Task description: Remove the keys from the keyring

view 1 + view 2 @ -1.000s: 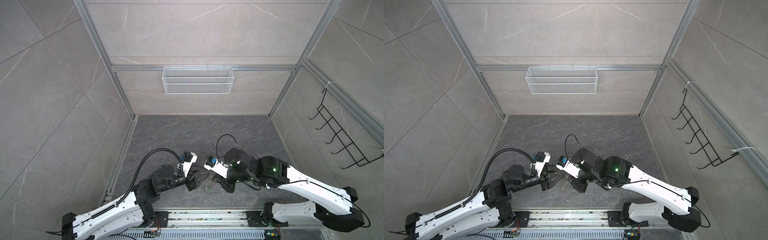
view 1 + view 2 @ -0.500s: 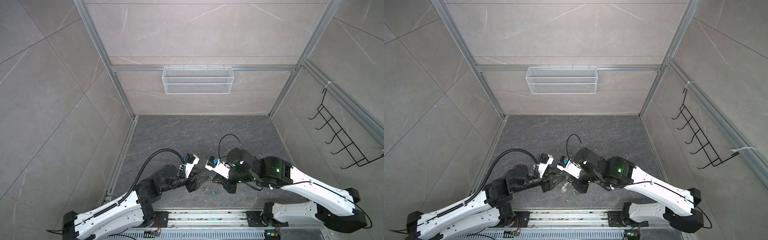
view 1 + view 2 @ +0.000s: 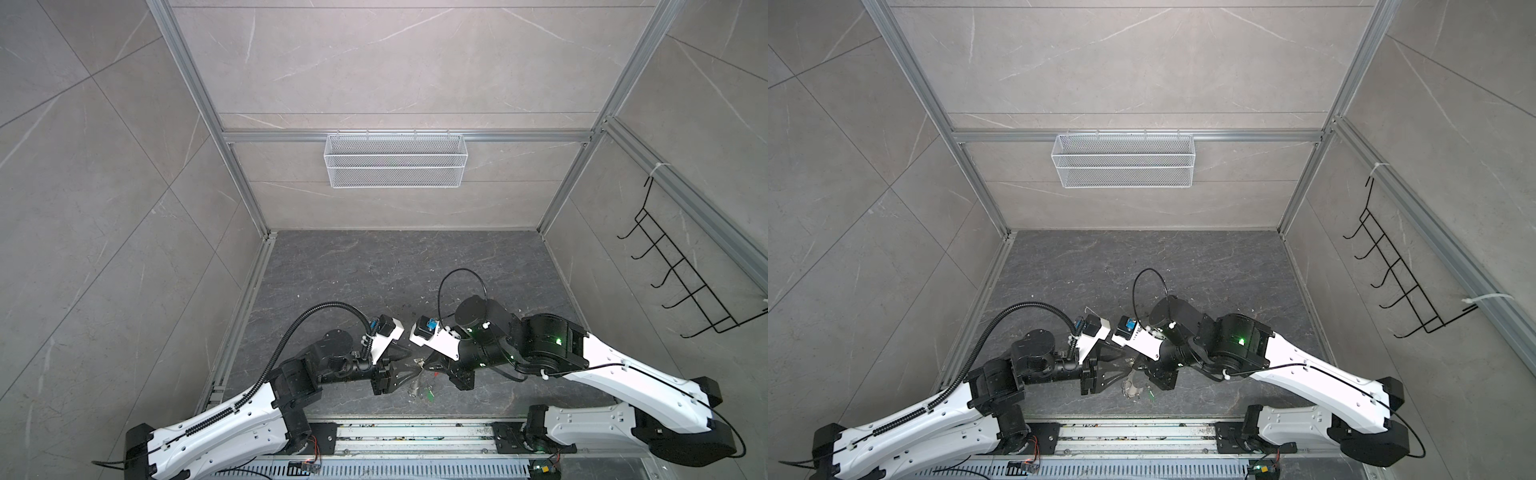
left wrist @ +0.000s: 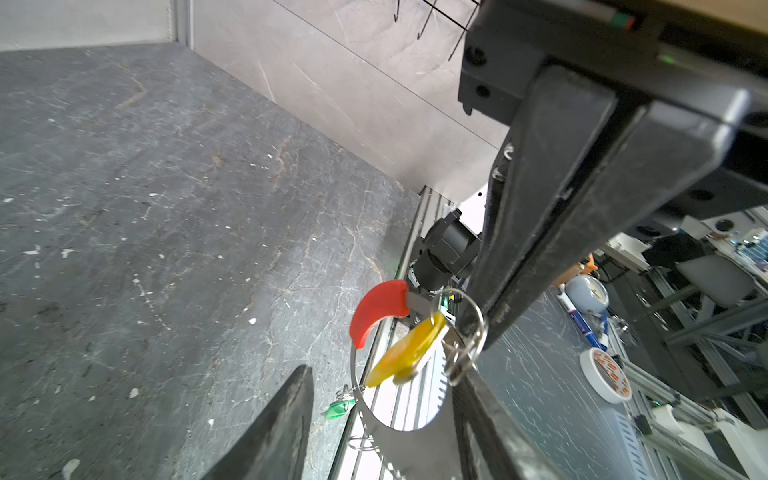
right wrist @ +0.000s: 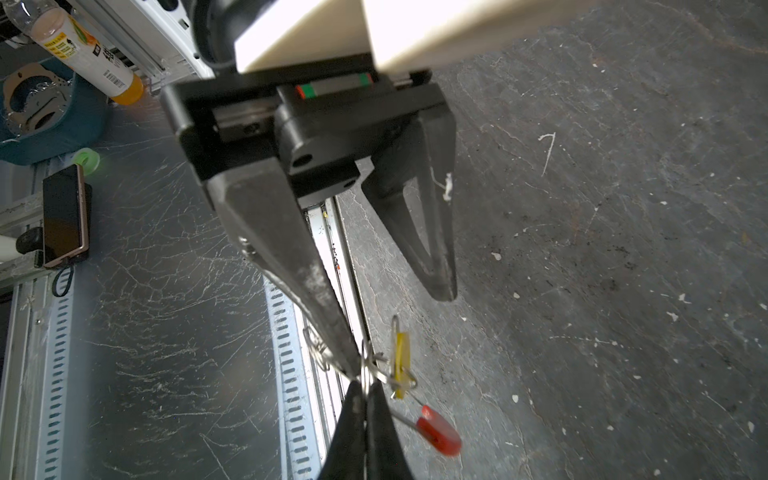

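- Step in hand (our judgement): freeing the first key, with none off yet. The small metal key with a yellow plastic tag and the small metal key with a green plastic tag both hang on the large thin silver wire keyring, which has a red curved plastic sleeve on one arc.
- Location: the keyring hangs above the dark grey stone-pattern counter, at the lower middle of both top views, between the two arms.
- Right claw: pressed together, pinching metal where the keyring's wire crosses the small silver split rings. We take it to be the keyring, but cannot tell exactly which wire sits in the pinch.
- Left claw: spread and holding nothing. One fingertip is just beside the split rings, and the yellow-tagged key lies in or near the gap.
- Next move (our judgement): the left claw should close on the yellow tag and draw its split ring along the wire to the hoop's opening while the right claw anchors the hoop. This calls for fine alignment, since the tag may swing.
- Left wrist view only: shows the green-tagged key, low on the hoop.
- Right wrist view only: shows the full spread of the left claw and the right pinch edge-on. The green tag is absent.
- Top views: we see the arms meeting, but the keys are mere flecks and the grips are unreadable.
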